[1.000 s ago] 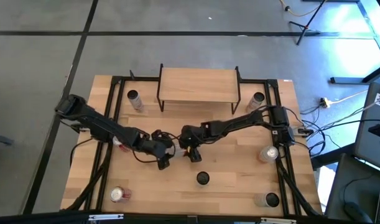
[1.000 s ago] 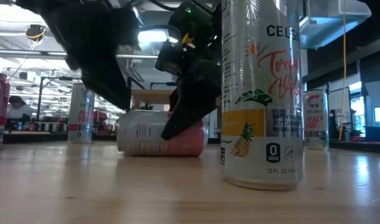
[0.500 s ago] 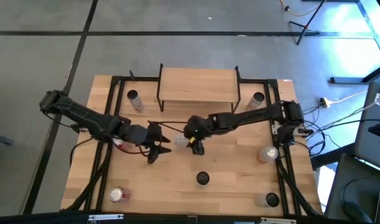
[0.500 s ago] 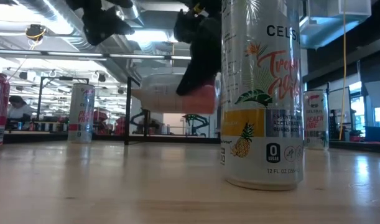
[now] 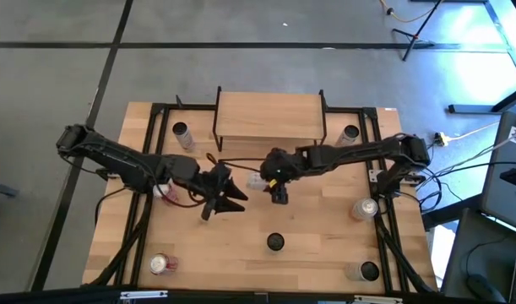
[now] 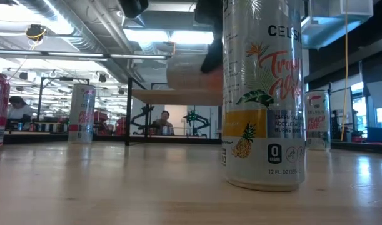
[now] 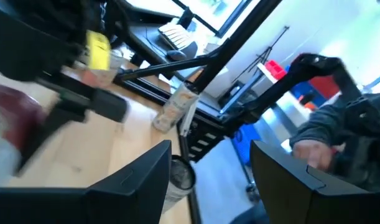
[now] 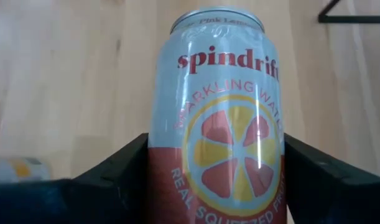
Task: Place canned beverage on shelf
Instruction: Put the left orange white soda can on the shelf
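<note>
Gripping spindrift can (image 8: 217,118), base cut off: right hand (image 5: 274,181) | left hand (image 5: 228,196) wide, empty | shelf (image 5: 270,116) behind.

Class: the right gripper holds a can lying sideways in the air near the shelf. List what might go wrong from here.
1. The Spindrift can lies on its side in the right gripper; set down so, it may roll off the shelf.
2. It hangs about level with the shelf board, so it might strike the edge.
3. The open left gripper waits close by; the arms may collide.
</note>
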